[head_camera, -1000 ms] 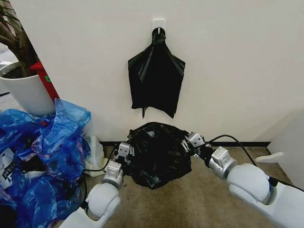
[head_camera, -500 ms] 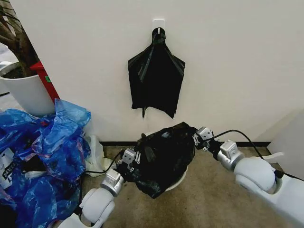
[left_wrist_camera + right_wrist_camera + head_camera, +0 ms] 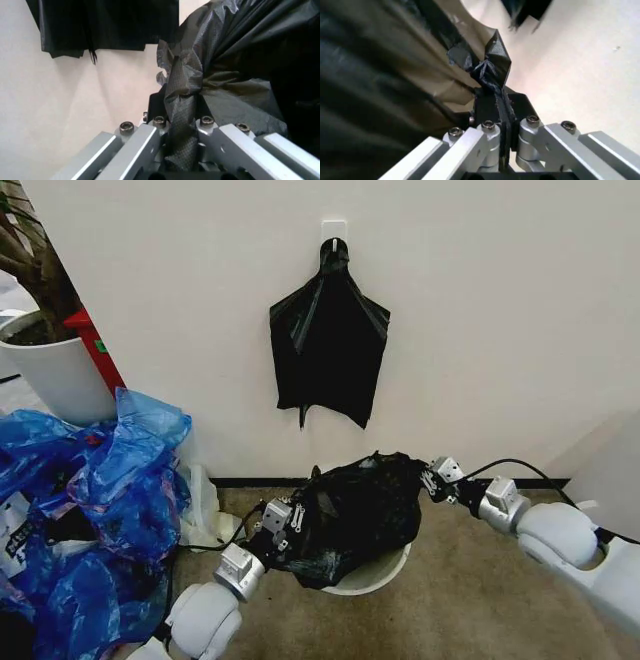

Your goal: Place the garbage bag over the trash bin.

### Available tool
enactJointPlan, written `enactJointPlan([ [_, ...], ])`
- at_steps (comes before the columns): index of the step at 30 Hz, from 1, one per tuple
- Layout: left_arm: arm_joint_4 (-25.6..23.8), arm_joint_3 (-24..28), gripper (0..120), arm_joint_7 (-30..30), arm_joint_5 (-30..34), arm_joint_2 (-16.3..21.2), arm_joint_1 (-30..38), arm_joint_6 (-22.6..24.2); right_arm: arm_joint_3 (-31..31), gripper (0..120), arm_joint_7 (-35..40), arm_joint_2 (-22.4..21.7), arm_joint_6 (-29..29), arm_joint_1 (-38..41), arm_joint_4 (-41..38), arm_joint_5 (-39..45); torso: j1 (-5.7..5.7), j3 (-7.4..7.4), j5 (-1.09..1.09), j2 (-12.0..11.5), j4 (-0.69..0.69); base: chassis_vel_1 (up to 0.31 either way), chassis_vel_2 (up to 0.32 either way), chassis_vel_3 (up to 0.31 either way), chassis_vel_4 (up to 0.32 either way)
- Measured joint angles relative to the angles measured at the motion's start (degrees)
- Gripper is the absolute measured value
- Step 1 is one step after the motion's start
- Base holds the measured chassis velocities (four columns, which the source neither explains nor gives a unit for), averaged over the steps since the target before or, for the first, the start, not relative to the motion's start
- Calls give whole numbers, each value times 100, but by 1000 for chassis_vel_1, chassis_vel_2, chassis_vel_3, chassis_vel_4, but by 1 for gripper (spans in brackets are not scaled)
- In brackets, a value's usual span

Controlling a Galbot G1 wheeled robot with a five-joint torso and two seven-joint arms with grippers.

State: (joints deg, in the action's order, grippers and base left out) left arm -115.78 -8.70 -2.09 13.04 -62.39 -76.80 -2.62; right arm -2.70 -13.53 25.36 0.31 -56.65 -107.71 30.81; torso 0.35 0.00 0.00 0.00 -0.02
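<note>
Both grippers, left (image 3: 283, 521) and right (image 3: 436, 477), clenched on garbage bag (image 3: 355, 505) edges above trash bin (image 3: 375, 575).

Glossy, wrinkled black garbage bag (image 3: 355, 505) bunched and draped over the white round trash bin (image 3: 378, 573) on the carpet floor, bin's near rim exposed.

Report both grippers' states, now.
Left gripper: closed on the garbage bag.
Right gripper: closed on the garbage bag's other edge.

White rounded arms, silver screwed end effectors
</note>
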Motion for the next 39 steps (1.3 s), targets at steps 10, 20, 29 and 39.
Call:
enactJointPlan([
  [10, 146, -90, 2, -35, 876, -194, -13, -47, -56, 0, -826, -83, 765, -95, 296, 17, 0, 0, 1, 0, 0, 0, 0, 0, 0],
  [20, 417, -161, 2, -42, 1267, -310, 28, -80, -170, 0, -1187, -212, 1039, -127, 350, 157, 0, 0, 0, 0, 1, 0, 0, 0, 0],
  [29, 592, -243, 2, -455, 2331, -341, 165, -82, -146, 0, -1806, -126, 1563, -95, 749, 439, 0, 0, 0, 0, 0, 0, 0, 0, 0],
  [39, 909, -391, 2, -337, 2902, -360, 344, 119, -146, 0, -1868, -104, 1886, -112, 793, 434, 0, 0, 0, 0, 0, 0, 0, 0, 0],
])
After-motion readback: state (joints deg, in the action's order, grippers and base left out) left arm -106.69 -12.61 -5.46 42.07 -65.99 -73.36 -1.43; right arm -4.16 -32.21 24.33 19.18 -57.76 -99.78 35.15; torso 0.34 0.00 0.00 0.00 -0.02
